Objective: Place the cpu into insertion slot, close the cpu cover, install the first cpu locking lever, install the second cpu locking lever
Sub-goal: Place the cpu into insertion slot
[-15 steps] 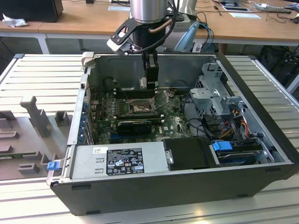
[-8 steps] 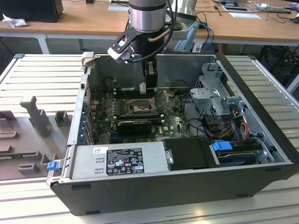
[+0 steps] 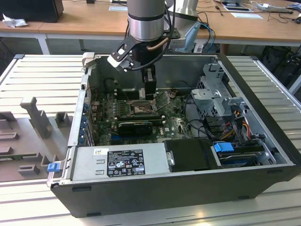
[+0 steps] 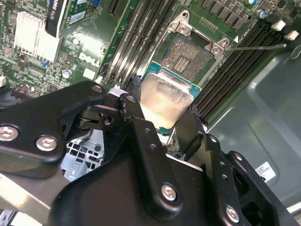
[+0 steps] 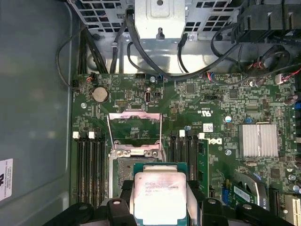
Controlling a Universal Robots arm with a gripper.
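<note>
Silver-grey cpu (image 5: 160,197) held in gripper (image 4: 165,110), near open insertion slot (image 4: 190,56)

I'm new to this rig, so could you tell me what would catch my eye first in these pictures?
In the exterior view the gripper hangs inside an open computer case, shut on the cpu, whose silver top shines in both wrist views. Just beyond the chip the insertion slot lies bare on the green board, and the cpu cover stands tilted open at the slot's edge.
</note>
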